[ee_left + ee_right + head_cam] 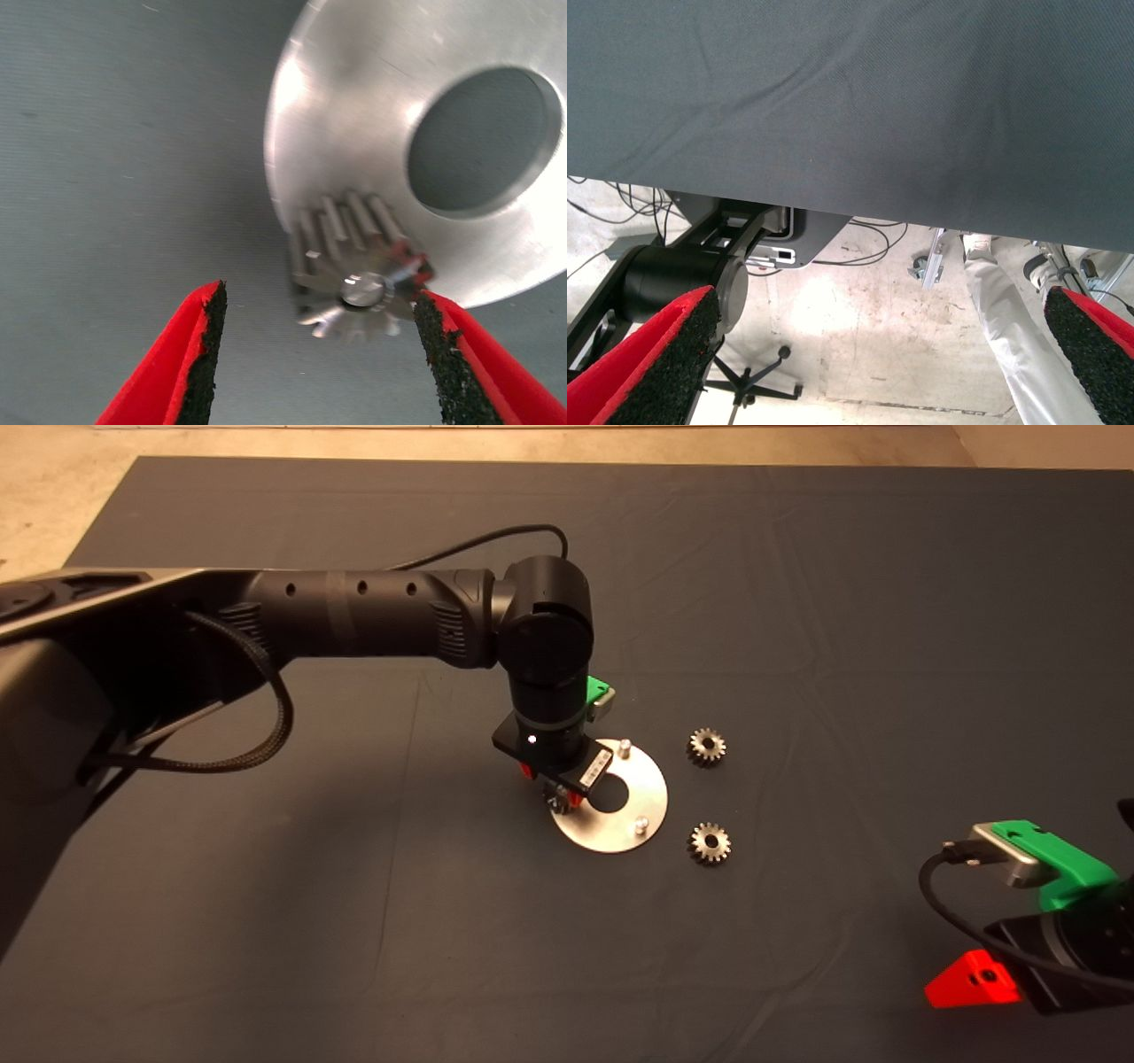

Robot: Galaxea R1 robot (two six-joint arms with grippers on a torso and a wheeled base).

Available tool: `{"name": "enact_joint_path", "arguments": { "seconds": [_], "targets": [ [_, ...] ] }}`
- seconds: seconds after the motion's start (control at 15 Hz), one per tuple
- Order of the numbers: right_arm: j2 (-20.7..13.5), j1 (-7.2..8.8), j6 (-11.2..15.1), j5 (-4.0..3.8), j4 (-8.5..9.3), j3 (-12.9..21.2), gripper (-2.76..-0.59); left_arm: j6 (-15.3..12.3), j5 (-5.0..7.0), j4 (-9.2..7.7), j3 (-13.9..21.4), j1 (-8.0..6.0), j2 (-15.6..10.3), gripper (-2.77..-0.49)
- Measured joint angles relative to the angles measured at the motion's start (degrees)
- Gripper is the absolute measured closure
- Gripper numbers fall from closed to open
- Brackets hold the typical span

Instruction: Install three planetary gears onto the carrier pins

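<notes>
Disc (640,808): shiny smooth metal, mirror-like. Gears (707,746): dull grey metal, toothed. Mat (797,602): matt dark cloth, faintly creased. Left gripper's fingers (182,354): glossy red plastic, rough black pads.

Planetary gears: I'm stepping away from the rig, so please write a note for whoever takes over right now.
Left pincer: open, over the disc's near-left edge, fingers either side of one planetary gear that sits on a carrier pin.
Right pincer: open, parked at the mat's lower right corner.
Done: that one gear looks seated.
Left: two gears lie on the mat right of the disc, the far one and the near one; two pins are bare, the far one and the near one.
</notes>
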Motion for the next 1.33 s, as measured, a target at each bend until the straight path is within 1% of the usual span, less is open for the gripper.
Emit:
{"name": "enact_joint_path", "arguments": {
  "seconds": [0.07, 0.2, 0.33, 0.4, 0.47, 0.53, 0.67, 0.73, 0.8, 0.87, 0.93, 1.0, 1.07, 1.13, 1.2, 1.27, 1.33],
  "targets": [
    [0.00, 0.00, 0.00, -0.01, -0.02, 0.00, -2.74, -0.02, 0.02, 0.01, -0.22, -0.27, -0.20, -1.46],
    [0.00, 0.00, -0.01, 0.00, 0.00, 0.00, -2.74, -0.49, 0.00, -0.01, -0.72, -0.74, -0.78, -1.60],
    [-0.01, -0.02, 0.00, -0.01, 0.00, 0.00, -2.74, -1.24, 0.02, -0.04, -0.89, -1.47, -2.46, -1.63],
    [-0.01, 0.00, 0.01, -0.01, 0.00, 0.00, -2.74, -1.73, 0.02, -0.04, -0.89, -2.20, -3.49, -1.74],
    [0.00, -0.01, -0.01, -0.01, 0.00, 0.00, -2.74, -2.70, 0.00, -0.04, -0.89, -2.79, -4.47, -1.76],
    [0.01, 0.00, 0.01, 0.00, 0.00, 0.00, -2.74, -3.67, 0.02, -0.04, -0.87, -3.15, -5.74, -1.76],
    [0.10, -0.02, -0.03, 0.00, 0.00, -0.02, -2.74, -6.50, -0.02, -0.04, -0.26, -3.36, -8.82, -1.90],
    [0.14, -0.02, -0.28, -0.04, 0.00, -0.09, -2.74, -7.64, 0.02, -0.05, 0.67, -3.50, -10.57, -1.90],
    [0.52, -0.02, -1.05, -0.01, 0.00, -0.61, -2.74, -9.34, 0.00, -0.04, 1.84, -3.67, -12.48, -1.93],
    [1.04, -0.02, -1.77, -0.01, 0.00, -1.83, -2.74, -10.90, 0.03, -0.04, 3.18, -3.83, -14.30, -2.02],
    [2.29, -0.02, -2.40, -0.09, 0.00, -3.84, -2.74, -12.26, 0.04, -0.04, 4.85, -3.78, -16.29, -2.04],
    [4.32, -0.02, -3.03, -0.30, 0.00, -5.89, -2.74, -13.79, 0.05, -0.04, 6.90, -3.81, -18.18, -2.05],
    [6.58, -0.04, -3.61, -0.28, -0.02, -7.57, -2.74, -14.94, 0.04, -0.04, 8.93, -3.82, -19.66, -2.16],
    [9.16, -0.09, -4.17, -0.11, -0.02, -9.66, -2.74, -16.05, 0.04, -0.04, 11.26, -3.80, -21.05, -2.19],
    [11.26, -0.33, -5.22, 0.08, -0.02, -12.39, -2.74, -17.03, 0.04, -0.04, 13.88, -3.80, -22.52, -2.19],
    [13.03, -0.66, -6.62, 0.10, -0.07, -15.84, -2.73, -17.96, 0.06, -0.09, 16.23, -3.81, -23.84, -2.29],
    [14.70, -1.16, -8.11, 0.02, -0.15, -19.56, -2.74, -18.85, 0.04, -0.11, 18.33, -3.80, -25.05, -2.33]
  ]
}}
